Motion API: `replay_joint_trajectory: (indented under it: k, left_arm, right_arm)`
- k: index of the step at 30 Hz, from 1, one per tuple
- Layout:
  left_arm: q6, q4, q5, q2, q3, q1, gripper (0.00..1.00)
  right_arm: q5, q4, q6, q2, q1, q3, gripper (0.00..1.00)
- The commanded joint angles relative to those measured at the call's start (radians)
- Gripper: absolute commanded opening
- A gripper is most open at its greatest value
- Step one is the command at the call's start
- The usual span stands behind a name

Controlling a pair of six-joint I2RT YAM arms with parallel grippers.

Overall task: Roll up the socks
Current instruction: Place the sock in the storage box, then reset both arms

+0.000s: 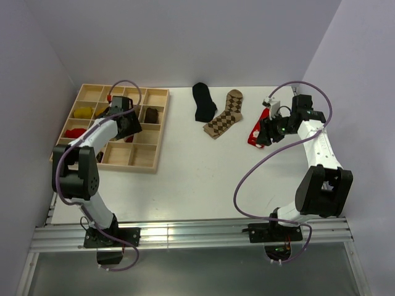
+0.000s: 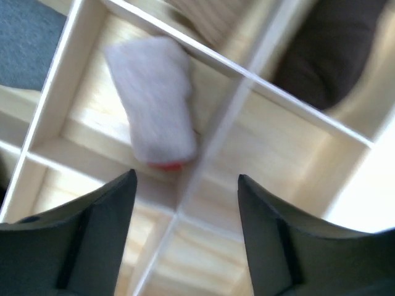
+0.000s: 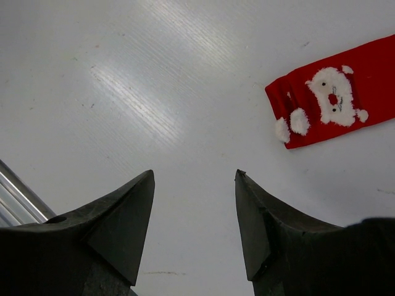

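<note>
Across the top view, the white surface [image 1: 197,172] runs bare from its centre to the 6 o'clock edge, where a metal rail [image 1: 197,231] carries both arm bases. Walls close it in at 9, 12 and 3 o'clock. At 10 o'clock the wooden grid tray [image 1: 163,131] lies near the left wall, its right rim well apart from the loose socks.

The left arm [image 1: 92,139] reaches over the tray. The left jaws stand open and hold nothing, above a crossing of dividers. In the wrist view a pale roll [image 2: 157,98], blurred, lies in the compartment at their 11 o'clock, and a dark brown roll [image 2: 336,52] lies at 1 o'clock.

The right arm [image 1: 315,139] bends in from 3 o'clock. The right jaws are open and empty over bare surface, with the red sock [image 3: 336,102] flat at their 2 o'clock, untouched.

Near the 12 o'clock edge lies the argyle sock [image 1: 224,115], with the black sock [image 1: 203,102] just beside it at 10 o'clock. Both lie flat.
</note>
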Motion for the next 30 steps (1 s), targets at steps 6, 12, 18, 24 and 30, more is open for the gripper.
replay_joint_trajectory:
  k: [6,12,18,24,30]
  left_arm:
    - [0.018,-0.087,-0.090,-0.262,0.067,-0.231,0.76]
    - [0.069,-0.054,0.034,-0.359,0.064,-0.374,0.74]
    - [0.161,-0.016,0.209,-0.404,0.050,-0.512,0.74]
    - [0.190,0.088,0.307,-0.419,-0.059,-0.567,0.73]
    - [0.207,0.121,0.315,-0.440,-0.122,-0.581,0.74]
  right_arm:
    - [-0.013,0.139,0.090,-0.091,0.006,-0.037,0.66]
    - [-0.005,0.190,0.130,-0.166,0.005,-0.056,0.73]
    - [0.026,0.241,0.187,-0.246,0.005,-0.066,0.85]
    - [0.064,0.273,0.203,-0.285,0.005,-0.105,0.86]
    - [0.076,0.311,0.220,-0.303,0.005,-0.126,0.89]
